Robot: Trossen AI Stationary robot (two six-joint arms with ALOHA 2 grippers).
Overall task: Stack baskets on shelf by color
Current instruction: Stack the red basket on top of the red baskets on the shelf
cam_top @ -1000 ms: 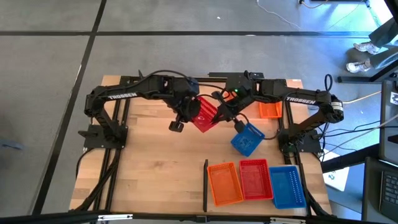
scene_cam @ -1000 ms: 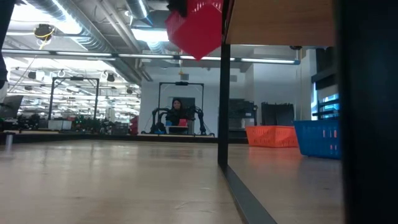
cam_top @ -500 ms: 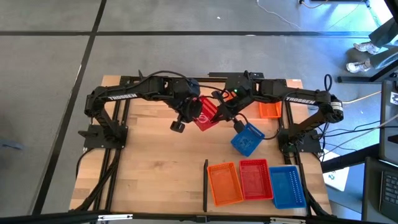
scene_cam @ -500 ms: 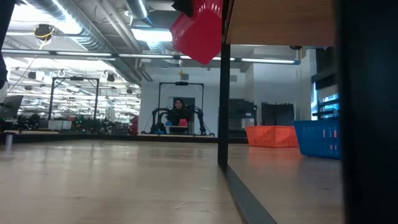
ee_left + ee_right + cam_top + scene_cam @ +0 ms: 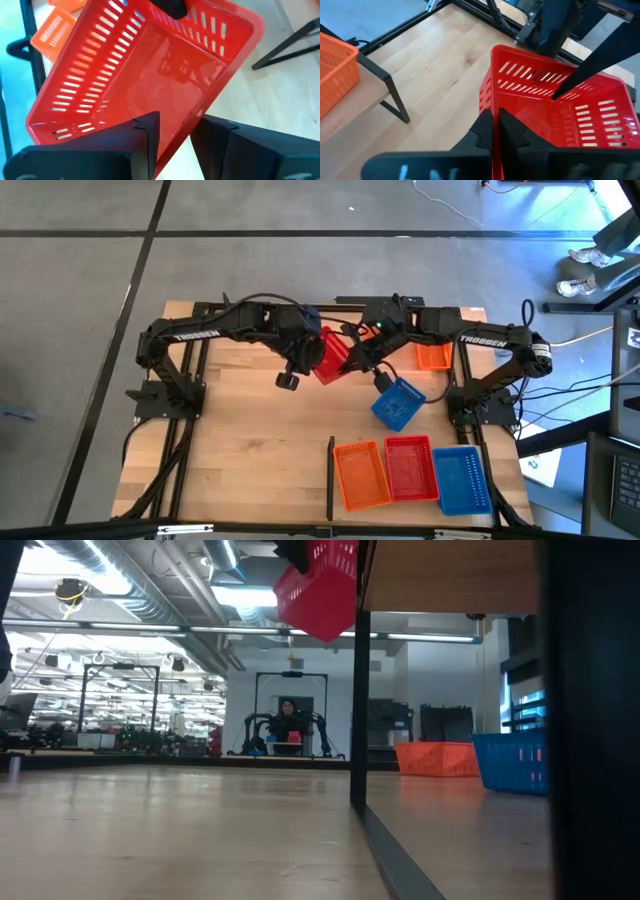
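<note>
A red basket [image 5: 330, 358] hangs tilted in the air over the far middle of the table [image 5: 240, 440], between both grippers. It also shows at the top of the low view, the red basket [image 5: 320, 595]. My right gripper [image 5: 352, 358] is shut on its right-hand wall. My left gripper [image 5: 312, 362] stands part open at an adjoining side. One of its fingers [image 5: 147, 142] is inside the basket and the other [image 5: 217, 147] outside, near a corner. My right gripper pinches the rim of one wall [image 5: 492, 102] of the red basket, one finger inside and one outside, slanting down from the table's right. The basket is lifted clear and tilted. My left gripper straddles an adjoining wall [image 5: 180, 135]; whether its fingers touch it I cannot tell.
A blue basket [image 5: 398, 402] lies askew on the table right of centre, and an orange basket [image 5: 433, 356] lies at the far right. Near the front right, an orange [image 5: 362, 475], a red [image 5: 410, 468] and a blue basket [image 5: 462, 478] stand in a row beside a black divider strip [image 5: 330, 478].
The red basket has tipped and shifted slightly toward the far edge, staying clear of the table. My left gripper has turned a little at the wrist without leaving its place.
</note>
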